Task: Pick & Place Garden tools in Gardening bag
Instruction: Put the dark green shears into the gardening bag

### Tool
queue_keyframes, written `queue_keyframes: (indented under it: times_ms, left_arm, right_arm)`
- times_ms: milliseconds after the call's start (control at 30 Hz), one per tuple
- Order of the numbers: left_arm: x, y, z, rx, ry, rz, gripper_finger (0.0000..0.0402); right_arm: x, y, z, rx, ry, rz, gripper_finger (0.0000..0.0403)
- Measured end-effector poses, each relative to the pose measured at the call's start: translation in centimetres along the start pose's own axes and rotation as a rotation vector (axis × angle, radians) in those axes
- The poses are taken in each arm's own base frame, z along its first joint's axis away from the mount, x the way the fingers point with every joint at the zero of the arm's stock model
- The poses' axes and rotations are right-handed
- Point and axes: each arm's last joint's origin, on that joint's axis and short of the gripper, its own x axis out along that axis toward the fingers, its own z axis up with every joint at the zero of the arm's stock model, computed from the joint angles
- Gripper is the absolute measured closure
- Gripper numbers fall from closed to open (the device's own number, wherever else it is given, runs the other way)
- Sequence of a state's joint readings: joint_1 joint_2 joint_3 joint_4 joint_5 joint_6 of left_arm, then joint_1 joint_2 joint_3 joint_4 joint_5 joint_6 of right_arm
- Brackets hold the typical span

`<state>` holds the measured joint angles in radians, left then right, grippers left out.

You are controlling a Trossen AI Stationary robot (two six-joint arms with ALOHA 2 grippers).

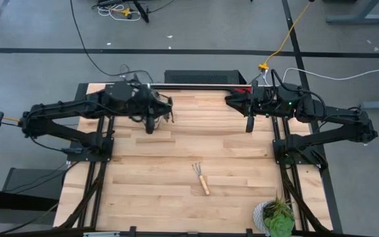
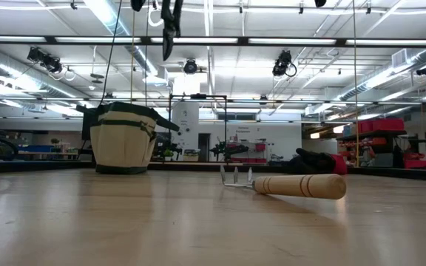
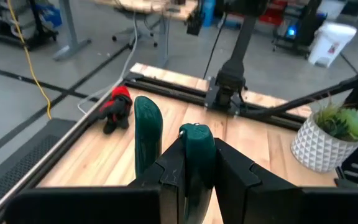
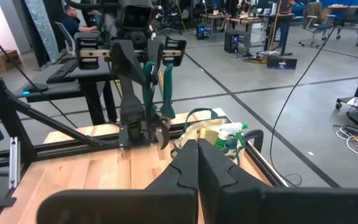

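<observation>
The left end effector (image 3: 194, 180) is clamped on the shears (image 3: 194, 155), one dark green handle pinched between its fingers and the other handle sticking out beside it. In the right wrist view the shears hang blades-down just above the bag (image 4: 207, 134), which sits at the far edge of the bench (image 1: 176, 171) on the left arm's side. The bag already has a green-and-white piece (image 4: 229, 132) poking out of it.

The left arm reaches in from its side, elbow out, wrist over the bag. The right end effector (image 4: 197, 158) has its fingers pressed together with nothing in them, parked at the far edge on its own side.

One rake (image 1: 201, 178) lies flat mid-bench, well apart from both end effectors. The gloves (image 3: 115, 109) lie by the far edge. The plant (image 1: 275, 216) sits in the near right corner.
</observation>
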<state>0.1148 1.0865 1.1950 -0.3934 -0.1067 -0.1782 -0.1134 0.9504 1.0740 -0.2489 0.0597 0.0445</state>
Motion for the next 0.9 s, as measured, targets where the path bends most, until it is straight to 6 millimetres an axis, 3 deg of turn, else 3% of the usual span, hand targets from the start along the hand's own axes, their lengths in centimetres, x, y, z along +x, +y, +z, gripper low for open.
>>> queue_keyframes:
  times_ms: [267, 533, 900]
  left_arm:
    - [-2.4, 1.5, -2.9, -0.041, -0.086, 0.024, 0.034]
    - [-4.1, 2.6, -4.2, -0.052, -0.124, 0.056, 0.034]
    - [-3.3, 4.6, -5.9, -0.038, -0.07, 0.174, 0.034]
  right_arm:
    - [0.0, 0.3, 0.0, -0.002, 0.002, 0.016, 0.0403]
    - [0.0, 0.4, 0.0, -0.003, 0.002, 0.02, 0.0403]
    - [0.0, 0.4, 0.0, -0.004, 0.002, 0.019, 0.0403]
